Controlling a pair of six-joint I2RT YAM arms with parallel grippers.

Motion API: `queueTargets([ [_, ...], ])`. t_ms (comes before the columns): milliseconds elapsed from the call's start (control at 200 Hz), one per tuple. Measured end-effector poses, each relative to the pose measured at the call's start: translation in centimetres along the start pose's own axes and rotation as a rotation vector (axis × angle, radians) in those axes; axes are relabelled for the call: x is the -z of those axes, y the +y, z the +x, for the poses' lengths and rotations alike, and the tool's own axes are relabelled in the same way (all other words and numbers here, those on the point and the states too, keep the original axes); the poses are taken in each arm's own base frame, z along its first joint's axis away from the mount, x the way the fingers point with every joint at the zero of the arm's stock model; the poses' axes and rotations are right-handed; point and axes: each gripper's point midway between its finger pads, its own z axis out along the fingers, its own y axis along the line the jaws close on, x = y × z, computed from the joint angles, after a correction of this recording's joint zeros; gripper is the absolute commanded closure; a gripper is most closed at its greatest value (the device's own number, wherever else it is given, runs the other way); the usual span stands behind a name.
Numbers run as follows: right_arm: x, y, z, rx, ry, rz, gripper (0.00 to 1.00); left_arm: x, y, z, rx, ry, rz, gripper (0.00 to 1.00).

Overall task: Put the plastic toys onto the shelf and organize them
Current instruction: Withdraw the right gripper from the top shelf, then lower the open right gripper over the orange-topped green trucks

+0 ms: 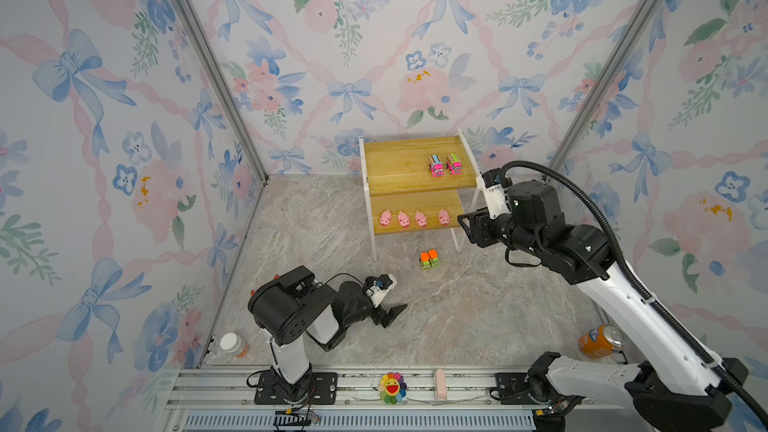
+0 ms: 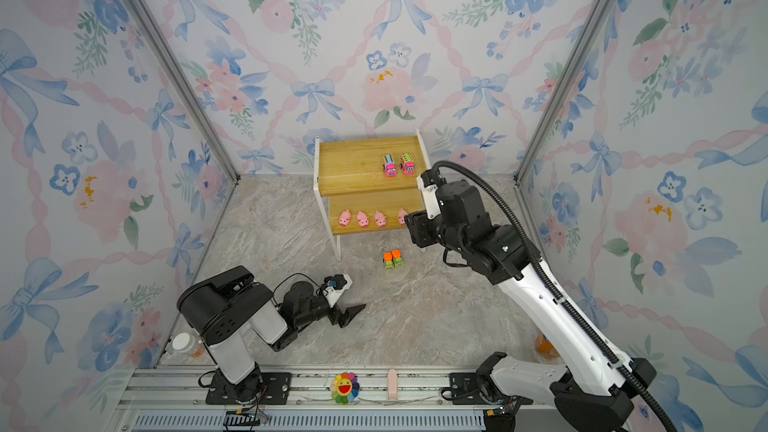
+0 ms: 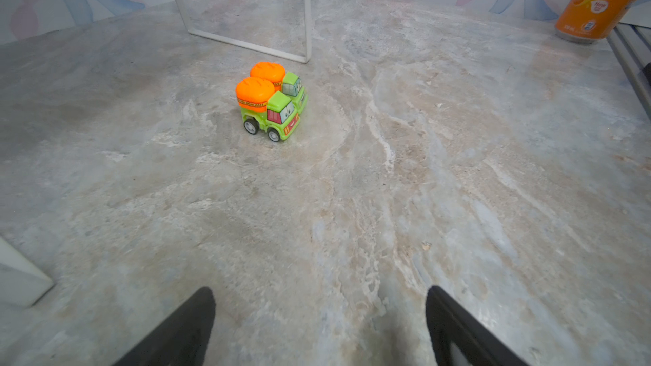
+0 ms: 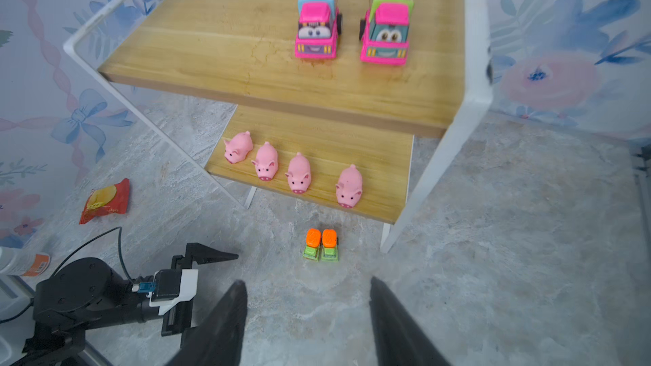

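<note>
Marble tabletop (image 2: 415, 326), rightmost pig (image 2: 401, 216) half hidden

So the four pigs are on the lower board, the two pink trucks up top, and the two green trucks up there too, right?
Not quite. The green trucks are off the shelf, side by side on the table in front of it, as both top views show. The pigs on the lower board and pink trucks on top are as you said.
</note>
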Motion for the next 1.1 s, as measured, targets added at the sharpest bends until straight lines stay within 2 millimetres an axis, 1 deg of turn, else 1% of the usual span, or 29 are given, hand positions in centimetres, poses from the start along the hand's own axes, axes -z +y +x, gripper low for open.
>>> queueTargets([
  [30, -0.7, 0.0, 1.4, -0.007, 0.018, 0.0, 0.43, 0.0, 0.0, -0.1, 0.002, -0.001, 0.0, 0.05],
  [110, -3.9, -0.1, 6.5, -0.02, 0.11, 0.015, 0.43, 0.1, 0.2, -0.5, 0.013, -0.011, -0.007, 0.05],
  [180, -6.1, -0.4, 10.6, -0.03, 0.181, 0.034, 0.44, 0.2, 0.4, -0.7, 0.023, -0.019, -0.013, 0.05],
  [215, -6.9, -0.6, 12.2, -0.034, 0.205, 0.045, 0.44, 0.3, 0.5, -0.9, 0.026, -0.022, -0.015, 0.04],
  [290, -8.1, -1.1, 14.3, -0.049, 0.227, 0.065, 0.44, 0.3, 0.6, -1.2, 0.035, -0.031, -0.018, 0.04],
  [355, -9.1, -1.3, 14.9, -0.057, 0.227, 0.078, 0.45, 0.4, 0.7, -1.4, 0.039, -0.039, -0.021, 0.04],
  [470, -11.3, -1.3, 15.0, -0.06, 0.22, 0.099, 0.46, 0.5, 0.9, -1.8, 0.046, -0.051, -0.028, 0.03],
  [580, -13.5, -1.5, 16.1, -0.053, 0.244, 0.131, 0.48, 0.7, 1.3, -2.0, 0.059, -0.058, -0.04, 0.03],
  [680, -15.1, -1.7, 16.6, -0.039, 0.24, 0.156, 0.49, 0.8, 1.5, -2.1, 0.065, -0.061, -0.051, 0.03],
  [780, -16.3, -1.6, 16.6, -0.024, 0.211, 0.163, 0.5, 0.9, 1.8, -2.1, 0.072, -0.06, -0.065, 0.03],
  [965, -17.7, -1.9, 16.8, -0.014, 0.164, 0.176, 0.5, 1.0, 2.2, -2.0, 0.083, -0.058, -0.084, 0.02],
  [1100, -19.1, -2.0, 17.5, -0.01, 0.158, 0.179, 0.51, 1.0, 2.4, -2.0, 0.094, -0.058, -0.092, 0.02],
])
